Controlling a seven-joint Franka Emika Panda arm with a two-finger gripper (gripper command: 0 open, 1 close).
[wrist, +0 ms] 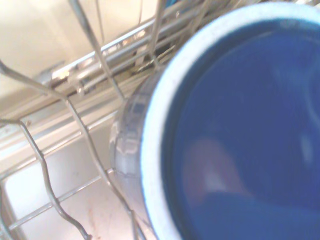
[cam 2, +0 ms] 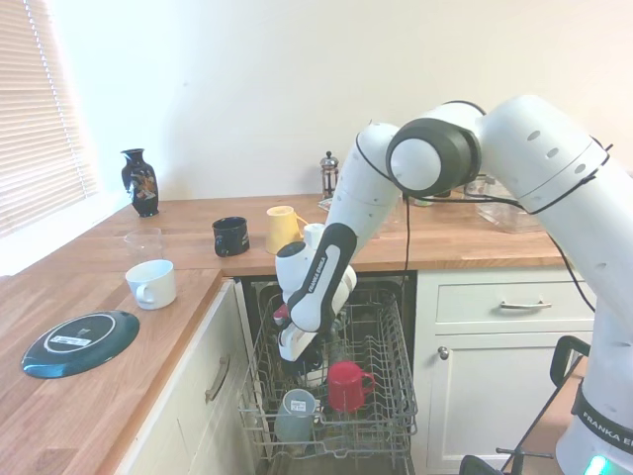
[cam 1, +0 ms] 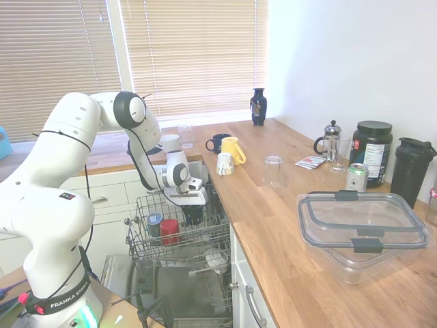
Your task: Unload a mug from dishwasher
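My gripper [cam 1: 193, 217] sits low in the dishwasher [cam 1: 179, 236] rack, over the mug [wrist: 235, 130]; its grip I cannot tell.

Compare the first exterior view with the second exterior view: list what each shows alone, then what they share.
Only the first exterior view shows the green drink can and the black shaker bottle.

Only the second shows the round dark teal plate.

Both show the grey wire dishwasher rack, its red ceramic mug, the yellow mug and the dark ceramic vase.
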